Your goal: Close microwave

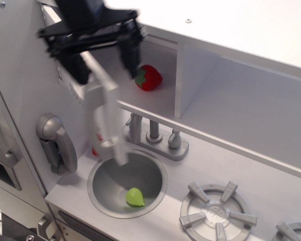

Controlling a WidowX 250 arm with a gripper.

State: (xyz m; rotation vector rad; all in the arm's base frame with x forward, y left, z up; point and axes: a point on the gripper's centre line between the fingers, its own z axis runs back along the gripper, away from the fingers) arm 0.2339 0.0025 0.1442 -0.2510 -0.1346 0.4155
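Note:
The microwave (155, 103) is the white compartment at the upper left, with a red strawberry (148, 77) inside. Its door (104, 108) is blurred, seen nearly edge-on, standing about half-way out from the opening over the sink's left side. My black gripper (105, 70) is at the door's top, one finger (76, 68) on the left side of the door and the other finger (130, 54) on the right. The jaws stand wide apart and do not clamp the thin door.
A curved grey phone handset (57, 143) hangs on the left wall. Below are a round sink (106, 173) holding a green piece (135, 197), a grey faucet (153, 133), and a burner (218, 213). A doorless shelf bay (241, 110) adjoins at right.

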